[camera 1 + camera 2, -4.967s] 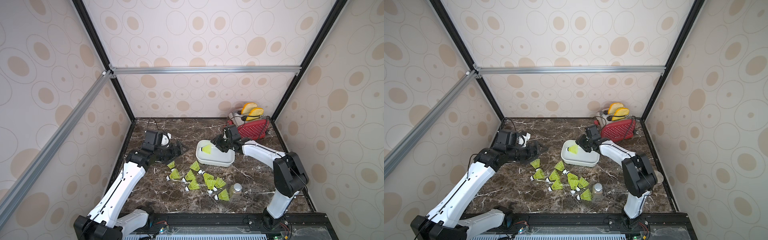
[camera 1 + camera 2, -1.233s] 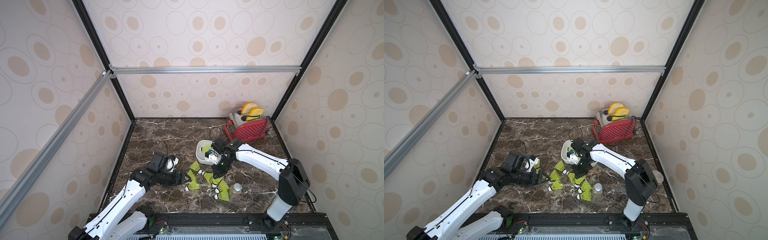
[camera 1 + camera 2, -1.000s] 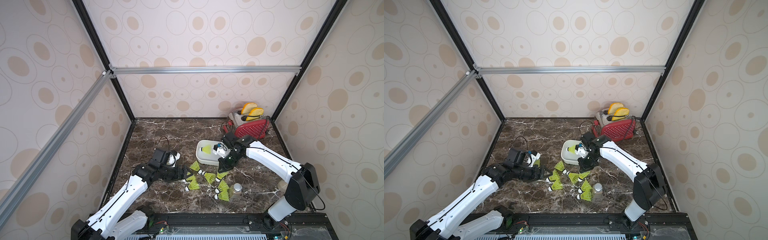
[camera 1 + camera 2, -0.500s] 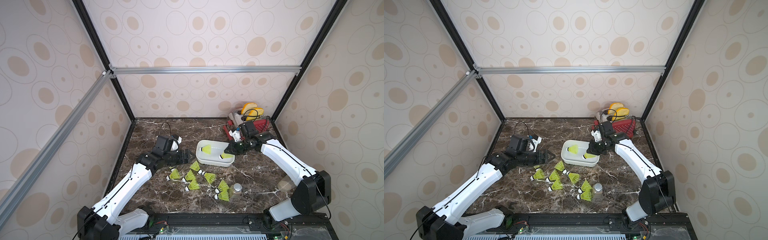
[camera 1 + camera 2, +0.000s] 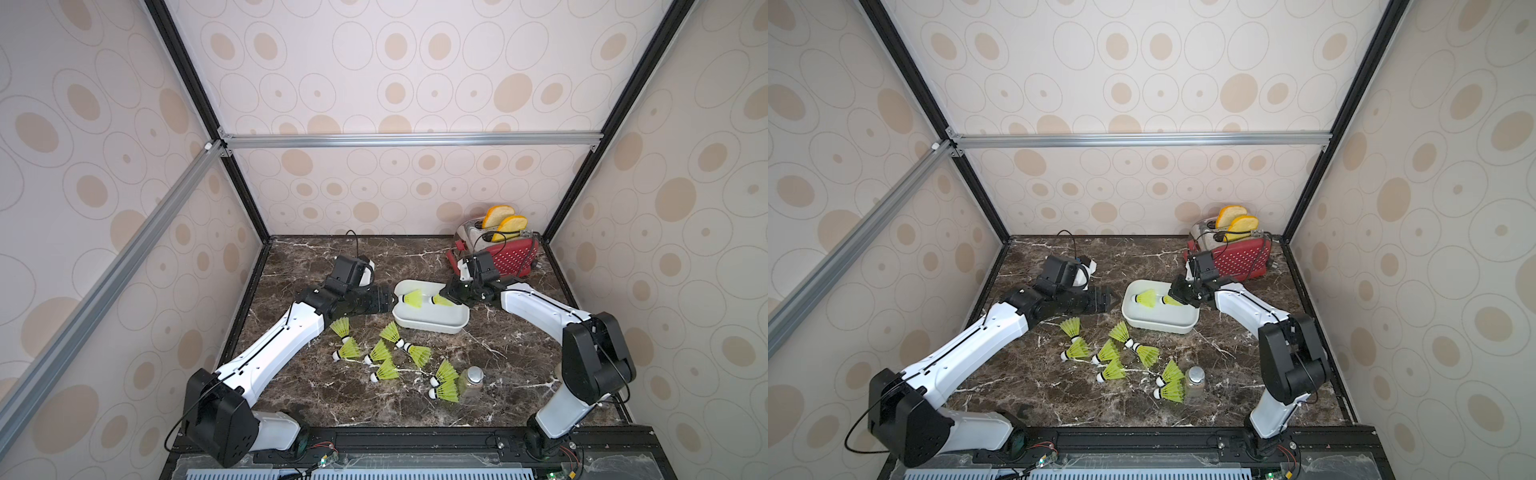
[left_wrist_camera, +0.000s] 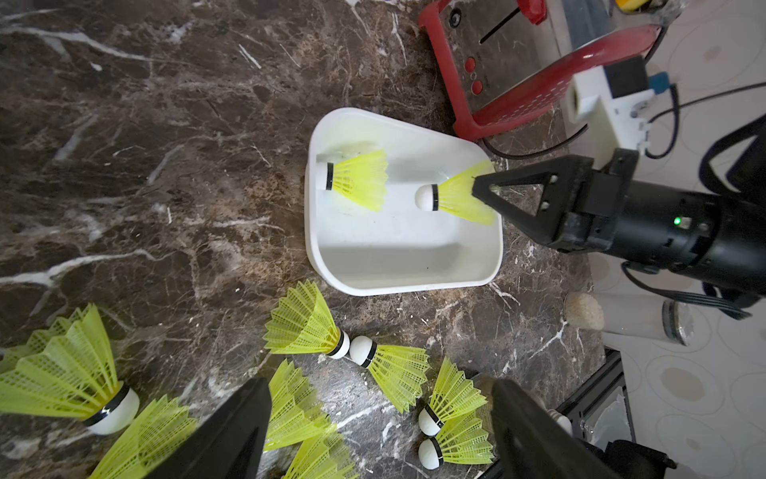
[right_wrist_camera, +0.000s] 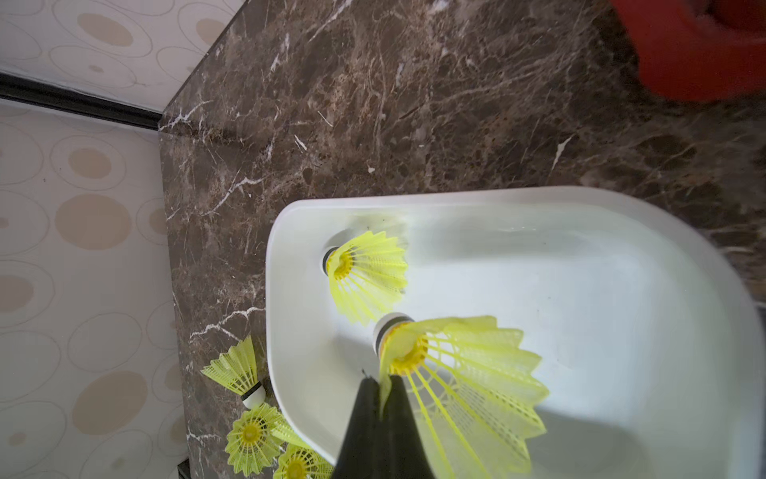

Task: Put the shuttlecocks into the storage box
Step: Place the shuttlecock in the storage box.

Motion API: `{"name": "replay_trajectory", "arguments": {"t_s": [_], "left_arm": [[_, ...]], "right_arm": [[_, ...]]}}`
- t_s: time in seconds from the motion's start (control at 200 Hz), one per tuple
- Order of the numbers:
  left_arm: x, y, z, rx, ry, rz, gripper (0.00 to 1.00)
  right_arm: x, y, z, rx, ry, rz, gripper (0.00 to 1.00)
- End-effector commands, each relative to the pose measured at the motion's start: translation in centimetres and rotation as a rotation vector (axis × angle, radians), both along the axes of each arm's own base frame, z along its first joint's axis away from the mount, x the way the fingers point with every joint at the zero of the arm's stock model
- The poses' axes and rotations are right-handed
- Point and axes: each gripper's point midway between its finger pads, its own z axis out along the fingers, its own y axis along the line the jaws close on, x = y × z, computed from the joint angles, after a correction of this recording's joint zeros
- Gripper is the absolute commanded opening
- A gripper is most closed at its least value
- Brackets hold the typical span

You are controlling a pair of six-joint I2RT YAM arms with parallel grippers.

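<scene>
While right claw (image 7: pixel 379 387) pinches a shuttlecock (image 7: pixel 460 365) by its skirt over the box (image 6: pixel 398 282), a second shuttlecock (image 6: pixel 356 178) lies inside. Left claw (image 5: pixel 1106 300) spread, empty, just beside box. Eight shuttlecocks (image 5: pixel 379 352) loose on table (image 5: pixel 519 365).

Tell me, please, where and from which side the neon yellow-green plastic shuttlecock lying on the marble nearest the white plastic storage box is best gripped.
Grip that shuttlecock by one wall of its flared skirt, from above. It lies on its side, skirt free, while its white tip touches the tip of a neighbouring shuttlecock, likely leaving little room there.
</scene>
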Motion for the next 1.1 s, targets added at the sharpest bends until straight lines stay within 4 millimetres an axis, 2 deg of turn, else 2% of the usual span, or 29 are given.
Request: {"name": "replay_trajectory", "arguments": {"t_s": [0.0, 0.16, 0.431, 0.651, 1.092], "left_arm": [[-0.5, -1.5, -0.3, 0.101, -0.009, -0.086, 0.86], [-0.7, -1.8, -2.0, 0.147, 0.035, -0.103, 0.86], [-0.3, -3.4, -1.4, 0.087, 0.034, -0.141, 0.86], [-0.6, -3.3, -1.2, 0.074, 0.038, -0.138, 0.86], [-1.6, -2.6, -1.0, 0.078, 0.039, -0.14, 0.86]], "right_arm": [[1.2, 1.3, 0.6, 0.072, -0.042, -0.016, 0.0], [1.4, 2.2, -0.4, 0.119, -0.031, -0.009, 0.0], [1.2, 3.5, -1.9, 0.166, -0.013, 0.001, 0.0], [1.5, 3.6, -2.6, 0.17, 0.0, -0.009, 0.0], [1.7, 5.8, -3.2, 0.231, 0.024, -0.016, 0.0]]}}
